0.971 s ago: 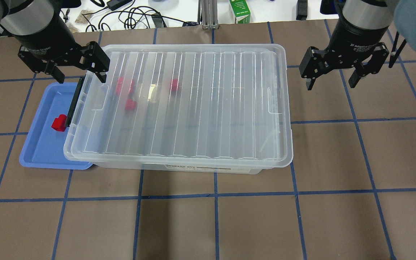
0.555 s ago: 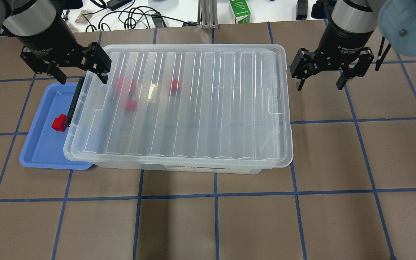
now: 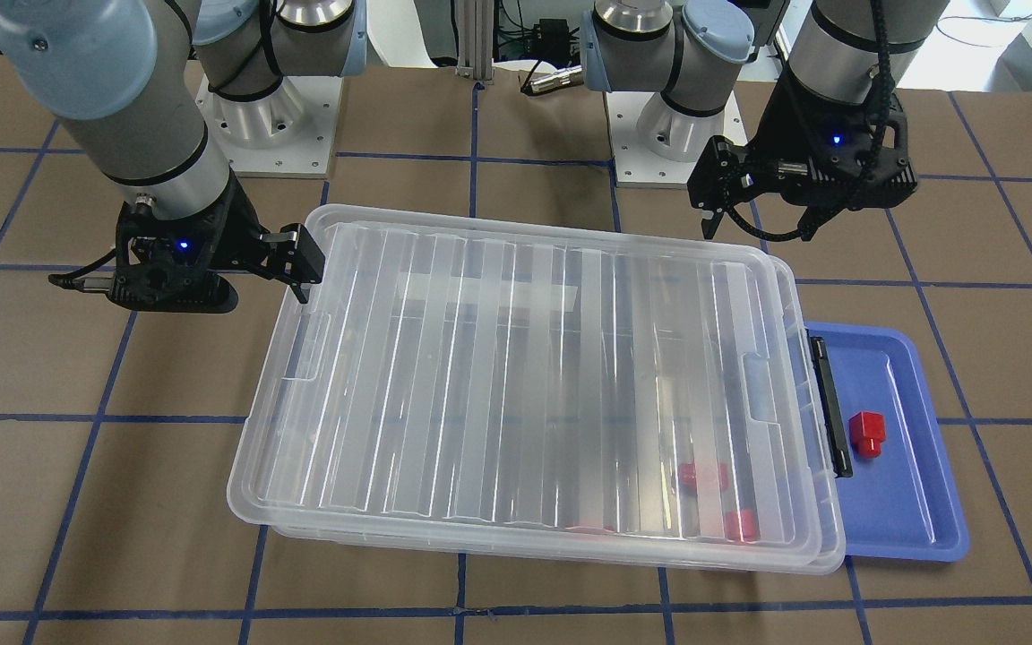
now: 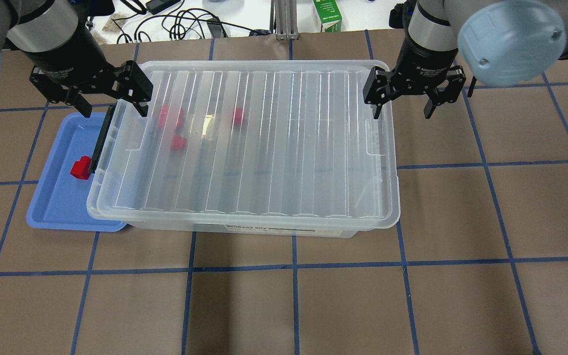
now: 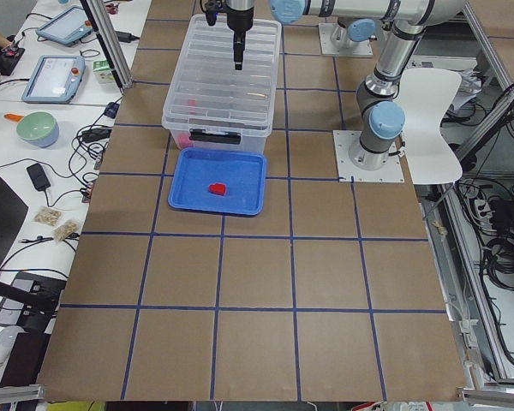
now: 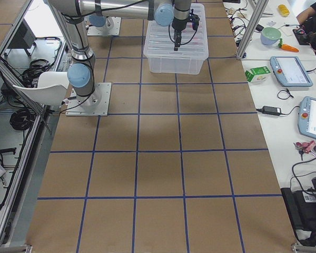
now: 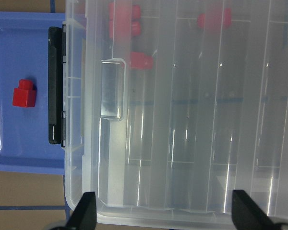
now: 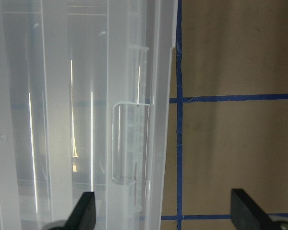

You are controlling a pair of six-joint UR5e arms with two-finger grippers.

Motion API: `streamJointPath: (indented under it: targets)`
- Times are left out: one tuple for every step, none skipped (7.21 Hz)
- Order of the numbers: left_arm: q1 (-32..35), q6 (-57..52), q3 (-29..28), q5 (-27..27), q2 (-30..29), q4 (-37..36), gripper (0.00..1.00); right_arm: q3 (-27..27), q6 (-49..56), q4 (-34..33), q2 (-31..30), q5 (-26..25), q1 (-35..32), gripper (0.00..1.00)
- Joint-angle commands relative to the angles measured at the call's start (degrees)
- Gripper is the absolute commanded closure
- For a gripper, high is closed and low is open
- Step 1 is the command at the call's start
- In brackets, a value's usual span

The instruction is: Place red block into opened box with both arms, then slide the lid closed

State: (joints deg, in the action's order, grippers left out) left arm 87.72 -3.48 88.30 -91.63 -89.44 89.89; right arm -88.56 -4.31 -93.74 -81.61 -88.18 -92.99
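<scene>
lid [image 4: 264,143]: rests on box [image 4: 264,230], slightly off to the right; judged light, stiff, slick; push at end notch [image 4: 373,138]
red blocks [image 4: 171,118]: three under lid, left end
left end effector [image 4: 113,106]: open, over lid's far left corner
right end effector [image 4: 402,109]: open, astride lid's far right rim

The overhead camera looked down from behind the robot [image 3: 265,107]; the front one faced it from across the table [image 3: 77,502], steeply down. Both held the lid [image 4: 264,148] at middle range. Two end cameras stood high, far off. Each wrist camera looked straight down, close, on one short end of the lid; the left also caught the tray [image 7: 19,143].
</scene>
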Motion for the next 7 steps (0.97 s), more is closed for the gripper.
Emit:
streamJointPath:
  targets:
    - [0.0, 0.0, 0.0, 0.0, 0.1, 0.0, 0.0, -0.1, -0.1, 0.1, 1.4, -0.2, 0.0, 0.0]
    - [0.0, -0.1, 0.1, 0.0, 0.1, -0.1, 0.0, -0.1, 0.0, -0.4, 3.4, -0.2, 0.1, 0.0]
    - [0.0, -0.3, 0.2, 0.0, 0.1, 0.0, 0.0, 0.0, 0.2, -0.6, 5.0, -1.5, 0.6, 0.0]
    - [0.0, -0.3, 0.2, 0.1, 0.1, -0.1, 0.0, -0.1, 0.6, -2.0, 6.2, -3.6, 1.5, 0.0]
    - [0.0, -0.3, 0.2, 0.2, 0.1, -0.1, 0.0, -0.1, 1.0, -2.1, 6.9, -4.5, 1.8, 0.0]
    - [0.0, -0.4, 0.2, 0.0, 0.1, 0.0, 0.0, -0.1, 0.9, -2.3, 7.3, -4.3, 1.8, 0.0]
    - [0.0, -0.3, 0.2, 0.0, 0.1, 0.0, 0.0, -0.1, 0.9, -2.2, 7.6, -3.8, 1.8, 0.0]
